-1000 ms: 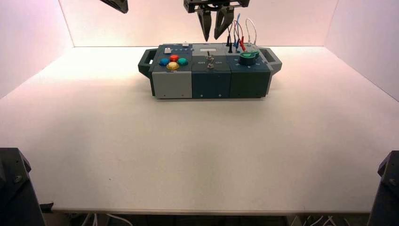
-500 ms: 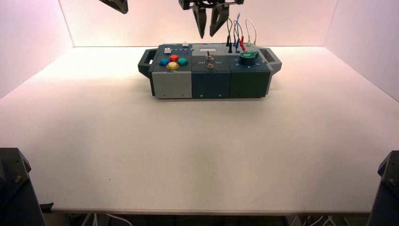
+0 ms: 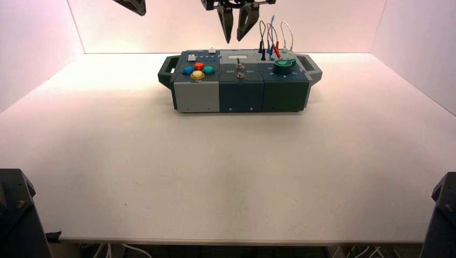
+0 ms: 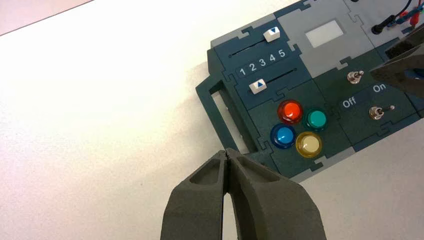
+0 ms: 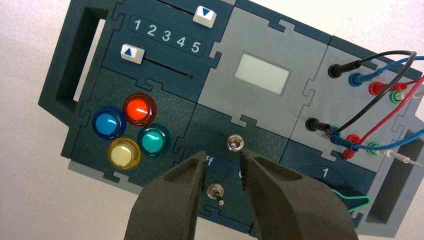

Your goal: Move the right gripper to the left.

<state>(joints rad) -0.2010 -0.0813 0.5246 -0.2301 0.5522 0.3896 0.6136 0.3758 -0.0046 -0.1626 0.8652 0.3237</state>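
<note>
My right gripper (image 3: 233, 37) hangs high above the back of the box (image 3: 279, 97), over its middle part, two black fingers pointing down in a narrow V, open and empty. In the right wrist view my right gripper (image 5: 221, 156) frames two small metal toggle switches (image 5: 216, 191) by the Off lettering, well above them. My left gripper (image 3: 133, 5) shows only as a black wedge tip at the top left. In the left wrist view it (image 4: 227, 152) is shut and empty, above the table beside the box's left handle (image 4: 220, 115).
The box bears red, blue, green and yellow buttons (image 5: 139, 109), two white sliders by a 1 to 5 scale (image 5: 132, 53), a white display (image 5: 262, 73), plugged wires (image 3: 271, 37) and a green knob (image 3: 284, 65). White walls enclose the table (image 3: 215, 177).
My right gripper has moved left and slightly up, from over the box's middle-right part to over its middle part. The left gripper and the box have not moved.
</note>
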